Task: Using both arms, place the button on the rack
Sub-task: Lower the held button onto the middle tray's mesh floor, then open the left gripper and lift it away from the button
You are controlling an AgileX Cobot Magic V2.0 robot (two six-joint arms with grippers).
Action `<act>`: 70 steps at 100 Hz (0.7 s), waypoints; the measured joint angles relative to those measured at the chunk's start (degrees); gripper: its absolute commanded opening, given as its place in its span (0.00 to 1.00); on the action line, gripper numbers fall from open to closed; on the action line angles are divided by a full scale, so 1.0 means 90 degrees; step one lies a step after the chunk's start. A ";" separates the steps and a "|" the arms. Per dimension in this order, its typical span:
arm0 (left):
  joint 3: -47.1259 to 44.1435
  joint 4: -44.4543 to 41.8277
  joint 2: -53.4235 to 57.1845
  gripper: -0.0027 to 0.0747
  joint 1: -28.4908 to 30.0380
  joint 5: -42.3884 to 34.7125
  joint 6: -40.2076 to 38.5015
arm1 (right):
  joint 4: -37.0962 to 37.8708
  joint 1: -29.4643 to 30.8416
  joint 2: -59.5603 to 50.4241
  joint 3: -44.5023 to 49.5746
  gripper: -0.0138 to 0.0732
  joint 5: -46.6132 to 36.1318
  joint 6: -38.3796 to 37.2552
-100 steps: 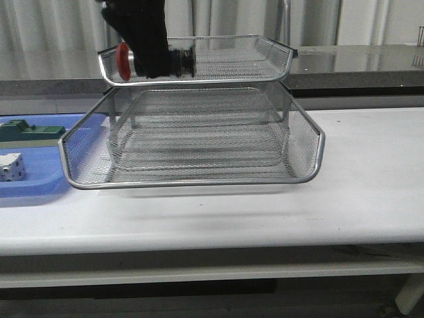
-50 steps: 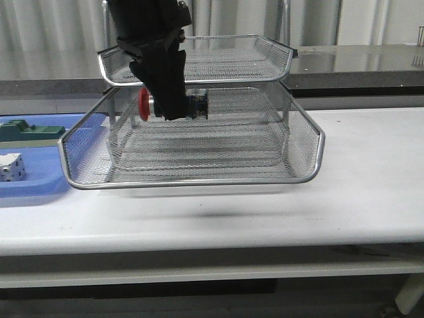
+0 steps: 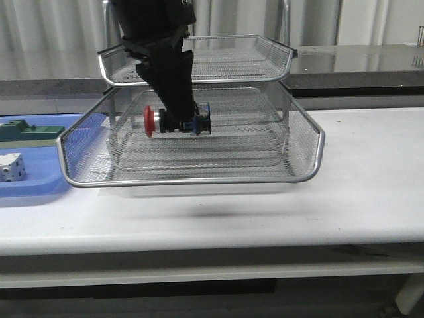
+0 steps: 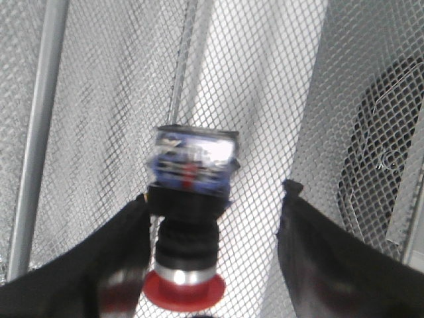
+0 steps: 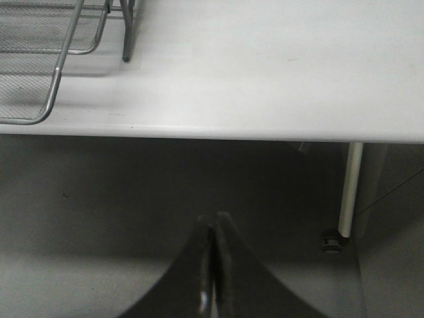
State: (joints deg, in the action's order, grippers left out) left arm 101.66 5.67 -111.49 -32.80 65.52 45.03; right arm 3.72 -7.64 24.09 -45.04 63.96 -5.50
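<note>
One hand, the right hand (image 5: 213, 265), hangs nearest with fingers pressed together above table height (image 3: 371, 192). Farther in, the left hand (image 3: 177, 121) lets go of the button (image 3: 173, 120) in the rack (image 3: 301, 175), red head toward nine o'clock. It looks light, rigid; grip the black body.

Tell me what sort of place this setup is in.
Probably a lab or test workspace: a plain white table carrying a wire-mesh rack, a blue tray of small test parts, and grey curtains behind.
</note>
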 measured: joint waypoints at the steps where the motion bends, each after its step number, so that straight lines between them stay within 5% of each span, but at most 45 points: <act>1: 0.0000 0.0000 0.0000 0.58 0.0000 0.0000 0.0000 | 0.0000 0.0000 0.0000 0.0000 0.08 0.0000 0.0000; 40: 0.0000 0.0003 0.0058 0.58 0.0000 0.0147 -0.0046 | 0.0000 0.0000 0.0000 0.0000 0.08 0.0000 0.0000; 70: 0.0000 -0.0026 0.1015 0.58 0.0055 0.0603 -0.1084 | 0.0000 0.0000 0.0000 0.0000 0.08 0.0000 0.0000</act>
State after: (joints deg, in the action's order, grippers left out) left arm 101.66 5.43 -102.36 -32.31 70.95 35.28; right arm 3.72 -7.64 24.09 -45.04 63.96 -5.50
